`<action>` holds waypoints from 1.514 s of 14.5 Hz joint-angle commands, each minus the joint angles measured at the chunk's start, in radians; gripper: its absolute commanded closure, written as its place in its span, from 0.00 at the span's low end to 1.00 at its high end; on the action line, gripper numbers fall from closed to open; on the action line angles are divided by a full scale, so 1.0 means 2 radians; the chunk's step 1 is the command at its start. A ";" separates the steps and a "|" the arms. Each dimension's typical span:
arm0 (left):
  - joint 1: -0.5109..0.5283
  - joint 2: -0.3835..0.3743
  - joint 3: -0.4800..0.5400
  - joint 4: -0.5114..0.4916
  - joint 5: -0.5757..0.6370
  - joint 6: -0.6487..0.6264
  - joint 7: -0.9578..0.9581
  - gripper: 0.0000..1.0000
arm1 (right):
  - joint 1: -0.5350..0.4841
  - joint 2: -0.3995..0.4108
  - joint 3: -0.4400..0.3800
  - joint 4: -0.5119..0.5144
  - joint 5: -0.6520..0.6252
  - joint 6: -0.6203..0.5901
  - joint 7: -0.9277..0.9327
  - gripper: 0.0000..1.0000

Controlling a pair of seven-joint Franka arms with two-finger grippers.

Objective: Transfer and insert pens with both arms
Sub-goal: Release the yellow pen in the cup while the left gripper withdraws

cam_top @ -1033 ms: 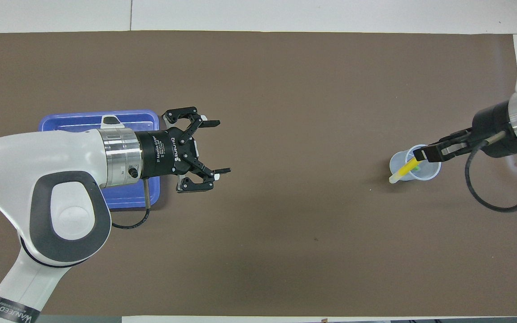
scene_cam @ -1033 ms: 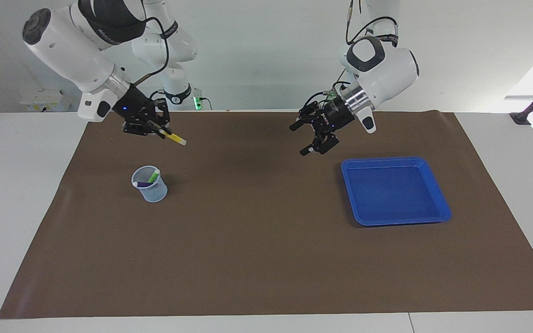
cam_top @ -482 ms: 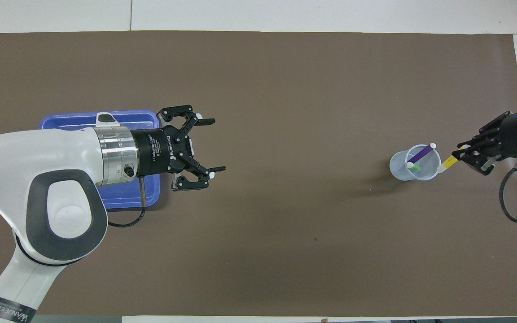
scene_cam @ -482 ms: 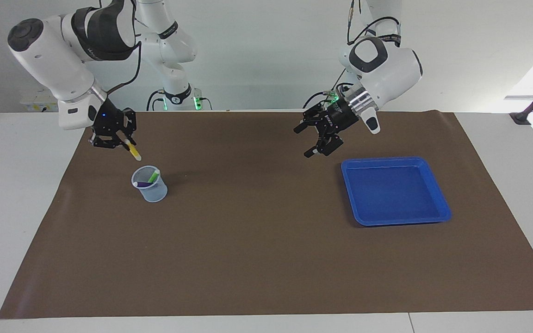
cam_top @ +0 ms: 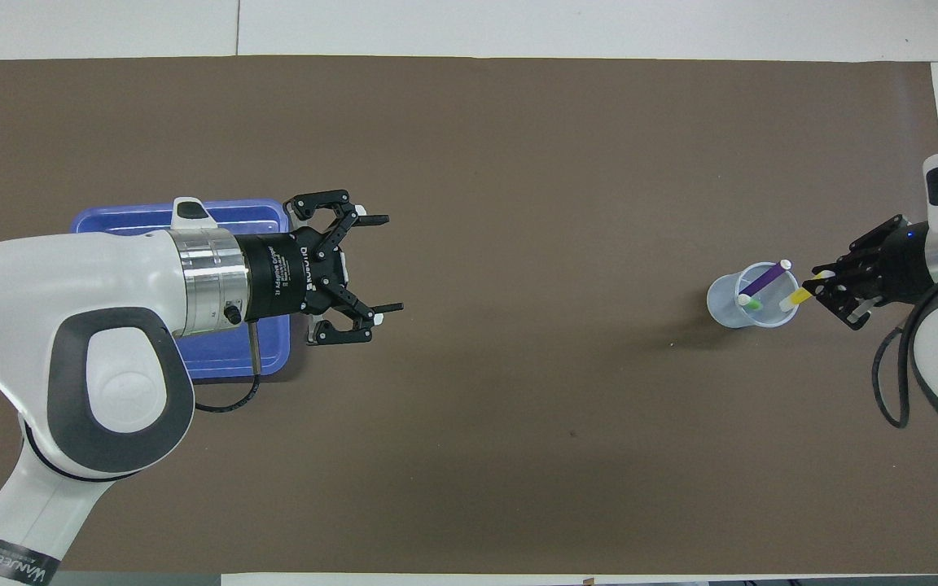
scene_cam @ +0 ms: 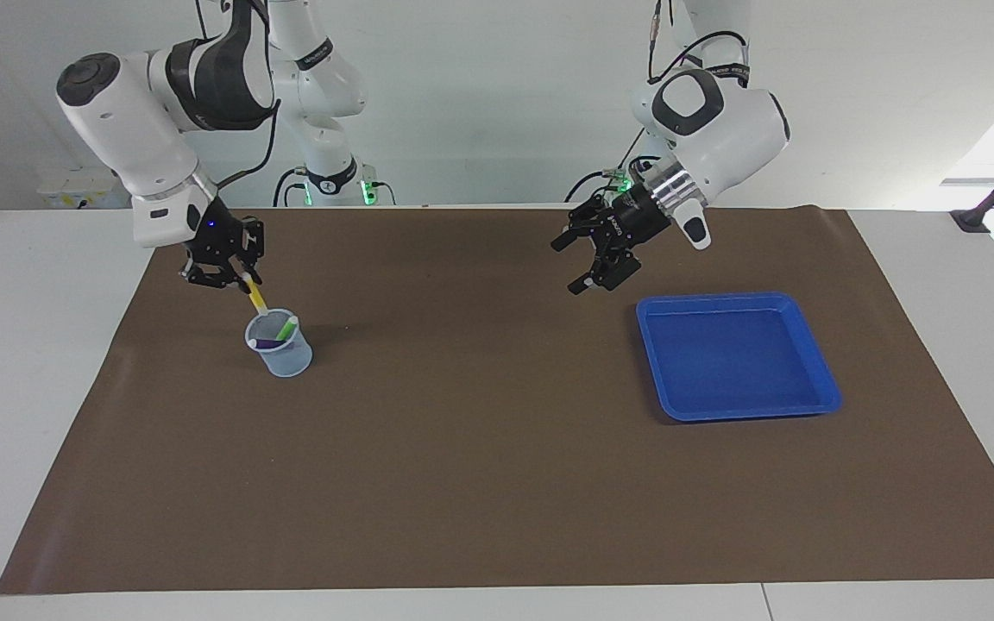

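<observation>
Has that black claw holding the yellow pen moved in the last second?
Yes. The black right gripper with the slim yellow marker pen swung toward the right arm's end, then came in over the small translucent cup, pen tip at its rim.

Yellow pen (scene_cam: 254,298), blue tray (scene_cam: 816,366), brown mat (scene_cam: 480,483)
</observation>
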 commanded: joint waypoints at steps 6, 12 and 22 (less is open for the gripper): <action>-0.046 0.012 0.132 0.034 0.210 -0.099 0.139 0.00 | -0.004 -0.025 0.004 -0.041 -0.008 0.020 -0.017 1.00; -0.102 0.035 0.223 0.095 0.392 -0.195 0.315 0.00 | -0.006 -0.025 0.004 -0.045 -0.008 0.039 -0.018 0.31; -0.199 0.044 0.344 0.244 0.503 -0.404 0.604 0.00 | -0.006 0.008 0.004 0.057 0.002 -0.061 0.091 0.00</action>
